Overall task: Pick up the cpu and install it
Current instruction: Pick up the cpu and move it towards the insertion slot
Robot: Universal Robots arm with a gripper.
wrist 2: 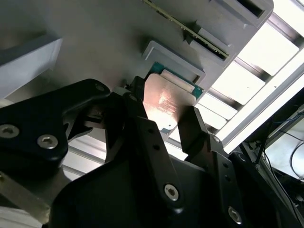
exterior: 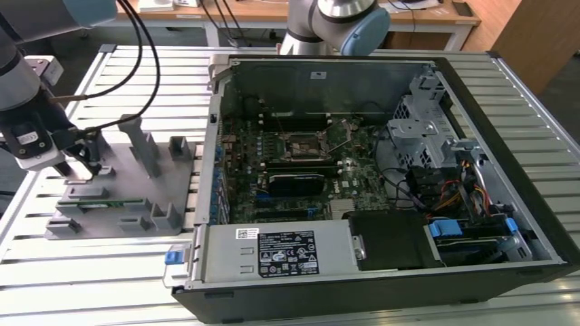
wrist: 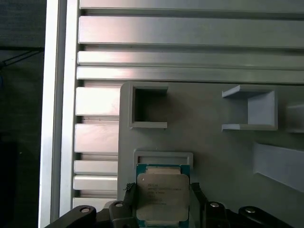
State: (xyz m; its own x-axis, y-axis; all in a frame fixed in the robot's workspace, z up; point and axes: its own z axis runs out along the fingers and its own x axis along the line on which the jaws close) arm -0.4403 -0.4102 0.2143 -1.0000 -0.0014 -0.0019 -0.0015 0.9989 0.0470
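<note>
The cpu (wrist: 162, 192) is a small square chip with a pale metal top, held just above its pocket near the edge of the grey plastic holder (wrist: 213, 142). My gripper (wrist: 163, 195) straddles it, one black finger against each side of the chip. The second wrist view shows the same grip: the cpu (wrist 2: 165, 99) between the two fingers (wrist 2: 192, 126) of my gripper (wrist 2: 164, 108). In the exterior view my gripper (exterior: 77, 166) hangs over the far left part of the holder (exterior: 127, 197), well away from the motherboard socket (exterior: 303, 145).
An open computer case (exterior: 526, 170) lies on the slatted aluminium table (exterior: 100, 272), to the exterior view's right of the holder. A long green memory stick (exterior: 100, 202) rests in the holder, which has upright posts (exterior: 145, 146). Cables (exterior: 145, 61) hang near my arm.
</note>
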